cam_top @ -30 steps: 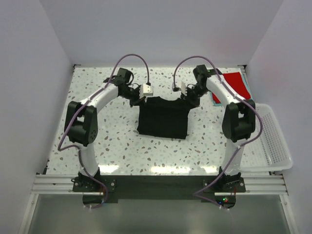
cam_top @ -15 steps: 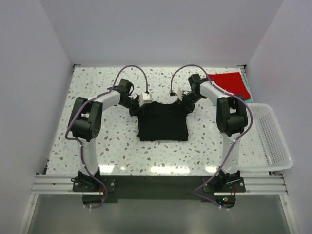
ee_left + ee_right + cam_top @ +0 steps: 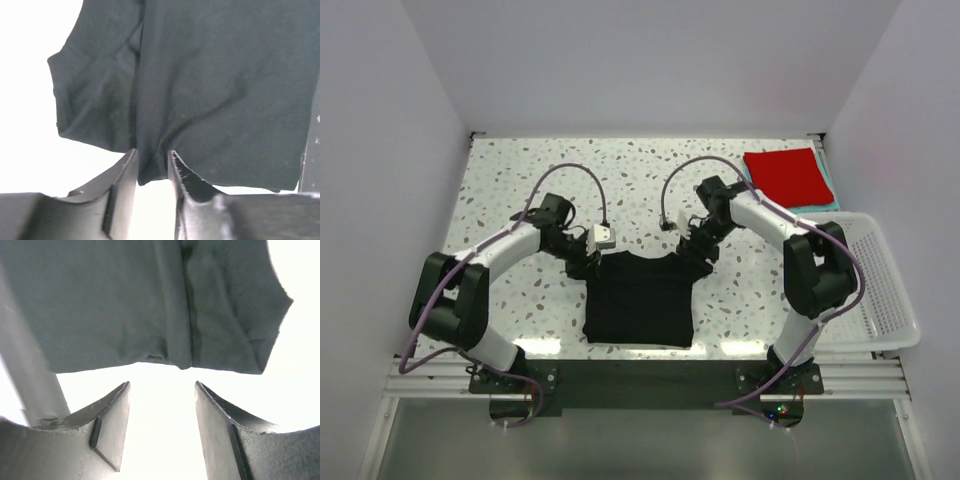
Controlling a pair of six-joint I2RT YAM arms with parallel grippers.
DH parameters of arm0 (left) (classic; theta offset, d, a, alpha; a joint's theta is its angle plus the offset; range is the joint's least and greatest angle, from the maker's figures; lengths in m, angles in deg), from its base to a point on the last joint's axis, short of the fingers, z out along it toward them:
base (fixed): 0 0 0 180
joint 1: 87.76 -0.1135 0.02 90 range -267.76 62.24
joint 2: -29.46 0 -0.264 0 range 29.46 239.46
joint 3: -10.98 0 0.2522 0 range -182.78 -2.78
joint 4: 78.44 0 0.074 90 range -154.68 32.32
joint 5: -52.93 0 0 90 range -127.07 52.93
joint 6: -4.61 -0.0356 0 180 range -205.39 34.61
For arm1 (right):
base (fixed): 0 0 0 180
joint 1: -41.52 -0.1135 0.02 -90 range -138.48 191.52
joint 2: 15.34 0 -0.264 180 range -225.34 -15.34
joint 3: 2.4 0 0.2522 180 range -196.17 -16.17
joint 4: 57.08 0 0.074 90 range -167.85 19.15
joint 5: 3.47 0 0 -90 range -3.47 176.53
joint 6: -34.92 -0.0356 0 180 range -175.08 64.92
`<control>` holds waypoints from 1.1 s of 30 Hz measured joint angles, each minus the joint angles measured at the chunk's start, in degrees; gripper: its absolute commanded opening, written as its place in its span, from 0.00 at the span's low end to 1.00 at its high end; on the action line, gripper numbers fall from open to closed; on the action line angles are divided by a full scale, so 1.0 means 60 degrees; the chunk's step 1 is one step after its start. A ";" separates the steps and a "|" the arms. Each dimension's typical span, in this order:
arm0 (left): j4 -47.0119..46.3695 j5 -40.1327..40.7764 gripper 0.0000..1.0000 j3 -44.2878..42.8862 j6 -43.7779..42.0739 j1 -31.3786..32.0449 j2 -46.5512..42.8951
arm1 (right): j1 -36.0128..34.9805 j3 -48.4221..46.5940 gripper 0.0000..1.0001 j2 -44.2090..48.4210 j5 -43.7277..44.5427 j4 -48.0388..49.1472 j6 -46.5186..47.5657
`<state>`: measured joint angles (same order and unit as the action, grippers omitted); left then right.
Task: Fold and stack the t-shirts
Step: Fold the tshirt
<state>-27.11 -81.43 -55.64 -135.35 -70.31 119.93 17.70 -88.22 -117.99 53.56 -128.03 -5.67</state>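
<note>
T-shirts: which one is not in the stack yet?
The black t-shirt, alone at the middle of the table. The red t-shirt lies folded on the teal t-shirt in the far right corner.

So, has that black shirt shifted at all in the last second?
Yes. The black t-shirt has slid toward the black base rail at the near edge, away from the red t-shirt.

The black t-shirt [image 3: 638,300] has slid toward the near edge of the surface [image 3: 520,180]. The left pincer [image 3: 152,151] and right pincer [image 3: 162,384] have both let go, jaws now parted.
</note>
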 measured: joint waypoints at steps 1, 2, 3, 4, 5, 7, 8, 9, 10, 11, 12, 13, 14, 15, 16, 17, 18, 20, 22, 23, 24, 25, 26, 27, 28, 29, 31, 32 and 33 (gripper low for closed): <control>-0.0004 0.0000 0.39 0.0000 -0.0047 0.0047 -0.0215 | 0.0080 -0.0321 0.55 -0.0011 -0.0168 -0.0295 -0.0160; -0.0011 -0.0004 0.40 -0.0011 -0.0087 0.0098 -0.0415 | 0.0164 -0.0670 0.50 -0.0058 -0.0379 -0.0426 -0.0393; -0.0029 0.0000 0.41 -0.0036 -0.0102 0.0197 -0.0572 | 0.0248 -0.1096 0.48 -0.0142 -0.0605 -0.0557 -0.0648; -0.0051 0.0036 0.42 -0.0106 -0.0106 0.0339 -0.0670 | 0.0328 -0.1570 0.45 -0.0273 -0.0878 -0.0648 -0.0954; -0.0091 0.0055 0.42 -0.0193 -0.0102 0.0484 -0.0696 | 0.0379 -0.2007 0.37 -0.0448 -0.1122 -0.0597 -0.1330; -0.0379 0.0233 0.44 -0.0364 -0.0080 0.1005 -0.0685 | 0.0448 -0.2707 0.30 -0.0856 -0.1548 -0.0310 -0.2178; -0.0528 0.0313 0.44 -0.0437 -0.0055 0.1271 -0.0659 | 0.0463 -0.2914 0.28 -0.1082 -0.1705 -0.0106 -0.2648; -0.0670 0.0386 0.44 -0.0503 -0.0011 0.1534 -0.0616 | 0.0455 -0.3093 0.27 -0.1337 -0.1818 0.0066 -0.3129; -0.0823 0.0452 0.45 -0.0579 0.0015 0.1774 -0.0521 | 0.0430 -0.3213 0.27 -0.1555 -0.1923 0.0229 -0.3486; -0.0954 0.0484 0.45 -0.0685 0.0047 0.1974 -0.0368 | 0.0379 -0.3330 0.27 -0.1858 -0.1974 0.0441 -0.3912; -0.1111 0.0532 0.45 -0.0798 0.0117 0.2131 -0.0168 | 0.0299 -0.3428 0.26 -0.2208 -0.2029 0.0681 -0.4386; -0.1253 0.0586 0.46 -0.0911 0.0171 0.2240 0.0073 | 0.0240 -0.3475 0.26 -0.2422 -0.2047 0.0805 -0.4663; -0.1366 0.0648 0.47 -0.1035 0.0208 0.2313 0.0331 | 0.0157 -0.3552 0.26 -0.2816 -0.2131 0.1042 -0.5122; -0.1446 0.0696 0.47 -0.1126 0.0237 0.2361 0.0535 | 0.0058 -0.3577 0.26 -0.3002 -0.2131 0.1169 -0.5311; -0.1508 0.0732 0.48 -0.1253 0.0244 0.2404 0.0816 | -0.0015 -0.3610 0.26 -0.3213 -0.2135 0.1271 -0.5501; -0.1596 0.0780 0.48 -0.1359 0.0255 0.2452 0.1067 | -0.0095 -0.3636 0.26 -0.3446 -0.2135 0.1410 -0.5705; -0.1654 0.0831 0.48 -0.1450 0.0266 0.2484 0.1297 | -0.0168 -0.3643 0.26 -0.3646 -0.2124 0.1545 -0.5876; -0.1687 0.0856 0.48 -0.1596 0.0280 0.2550 0.1650 | -0.0280 -0.3650 0.25 -0.3967 -0.2113 0.1727 -0.6149; -0.1690 0.0856 0.48 -0.1716 0.0346 0.2623 0.1923 | -0.0361 -0.3654 0.25 -0.4207 -0.2102 0.1909 -0.6342; -0.1694 0.0845 0.47 -0.1756 0.0401 0.2656 0.2029 | -0.0382 -0.3661 0.25 -0.4302 -0.2098 0.1985 -0.6408; -0.1694 0.0834 0.47 -0.1785 0.0415 0.2681 0.2120 | -0.0386 -0.3668 0.25 -0.4408 -0.2109 0.2029 -0.6484; -0.1690 0.0816 0.44 -0.1800 0.0419 0.2710 0.2186 | -0.0386 -0.3690 0.25 -0.4473 -0.2178 0.2033 -0.6543; -0.1687 0.0798 0.42 -0.1800 0.0423 0.2732 0.2237 | -0.0386 -0.3716 0.25 -0.4506 -0.2189 0.2029 -0.6572; -0.1683 0.0772 0.39 -0.1800 0.0433 0.2758 0.2277 | -0.0382 -0.3756 0.25 -0.4528 -0.2186 0.2025 -0.6597; -0.1679 0.0761 0.37 -0.1800 0.0444 0.2790 0.2310 | -0.0382 -0.3781 0.25 -0.4546 -0.2186 0.2029 -0.6619; -0.1672 0.0747 0.34 -0.1800 0.0452 0.2820 0.2335 | -0.0382 -0.3796 0.25 -0.4561 -0.2189 0.2025 -0.6630; -0.1599 0.0703 0.24 -0.1836 0.0459 0.2874 0.2393 | -0.0379 -0.3803 0.24 -0.4564 -0.2186 0.2025 -0.6634; -0.1566 0.0681 0.20 -0.1865 0.0452 0.2896 0.2422 | -0.0379 -0.3807 0.24 -0.4568 -0.2186 0.2025 -0.6634; -0.1519 0.0663 0.12 -0.1909 0.0423 0.2914 0.2444 | -0.0379 -0.3810 0.24 -0.4579 -0.2186 0.2025 -0.6630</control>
<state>-36.23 -77.45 -67.09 -132.81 -52.82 134.60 15.43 -111.08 -145.46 40.45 -115.88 -45.45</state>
